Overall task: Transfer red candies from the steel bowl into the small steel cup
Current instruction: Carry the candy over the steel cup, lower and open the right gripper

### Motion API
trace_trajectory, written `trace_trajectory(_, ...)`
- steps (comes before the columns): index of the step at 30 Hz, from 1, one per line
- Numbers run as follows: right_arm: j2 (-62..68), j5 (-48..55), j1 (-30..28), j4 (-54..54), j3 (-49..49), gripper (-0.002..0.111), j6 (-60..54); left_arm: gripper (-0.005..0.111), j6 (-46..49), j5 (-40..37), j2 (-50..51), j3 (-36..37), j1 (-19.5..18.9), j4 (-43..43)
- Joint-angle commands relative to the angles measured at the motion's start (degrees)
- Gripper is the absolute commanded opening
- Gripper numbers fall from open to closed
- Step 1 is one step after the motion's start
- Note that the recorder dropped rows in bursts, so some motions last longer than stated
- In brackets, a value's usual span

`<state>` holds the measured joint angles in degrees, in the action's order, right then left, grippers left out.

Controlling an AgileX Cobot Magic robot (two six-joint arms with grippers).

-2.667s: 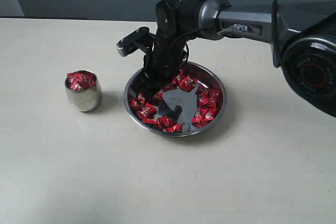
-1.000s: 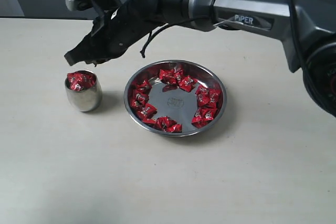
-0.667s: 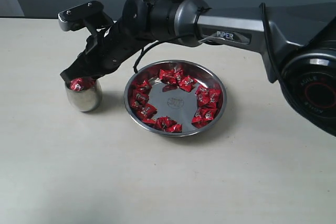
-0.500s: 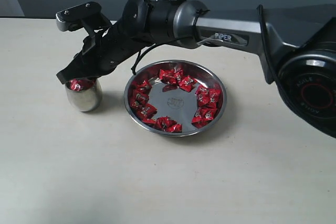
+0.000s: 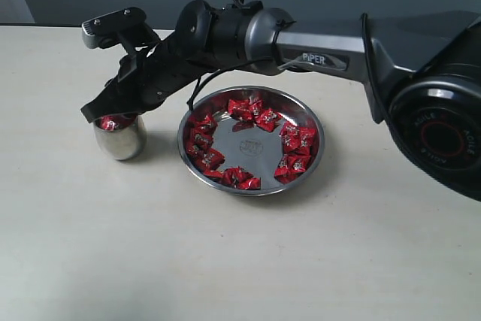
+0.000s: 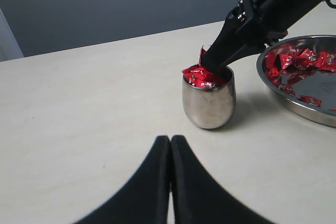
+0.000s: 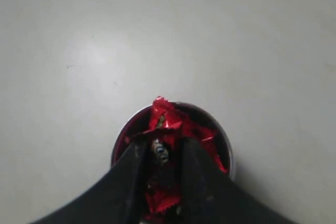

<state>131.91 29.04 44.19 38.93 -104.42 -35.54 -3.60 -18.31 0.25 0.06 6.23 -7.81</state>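
Right gripper (image 5: 96,113) dips into the full cup (image 5: 120,140), at nine o'clock of the bowl (image 5: 252,148), jaws releasing one candy (image 7: 163,121). More candies (image 5: 294,140) ring the bowl. Left gripper (image 6: 170,141) is clenched, empty.

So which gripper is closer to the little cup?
Right. The right gripper is at the mouth of the small steel cup, releasing a red candy; the left gripper sits back across bare table.

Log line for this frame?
right pincer: opening, releasing red candy at small steel cup mouth | left pincer: shut, empty | steel bowl: holds red candies
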Motion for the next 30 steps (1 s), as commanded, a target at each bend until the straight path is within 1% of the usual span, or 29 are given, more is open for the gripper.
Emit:
trace_trajectory(1, 1.64, -0.28, -0.05, 0.19, 0.06, 0.023, -0.58, 0.0, -0.31, 0.54, -0.25, -0.06, 0.17, 0.07)
trace_trajectory(13, 2.57, 0.5, -0.05, -0.01, 0.06, 0.023, -0.58, 0.0, -0.31, 0.54, -0.25, -0.06, 0.17, 0.07)
trace_trajectory(15, 2.57, 0.73, -0.05, -0.01, 0.06, 0.027, -0.58, 0.0, -0.31, 0.54, -0.25, -0.06, 0.17, 0.07)
trace_trajectory(18, 2.57, 0.96, -0.05, -0.01, 0.06, 0.039, -0.58, 0.0, -0.31, 0.54, -0.25, -0.06, 0.17, 0.07)
trace_trajectory(19, 2.57, 1.27, -0.05, -0.01, 0.06, 0.041, -0.67, 0.0, -0.31, 0.54, -0.25, -0.06, 0.17, 0.07)
trace_trajectory(30, 0.63, 0.78, -0.05, 0.1, -0.07, 0.041, -0.78, 0.0, -0.31, 0.54, -0.25, -0.06, 0.17, 0.07)
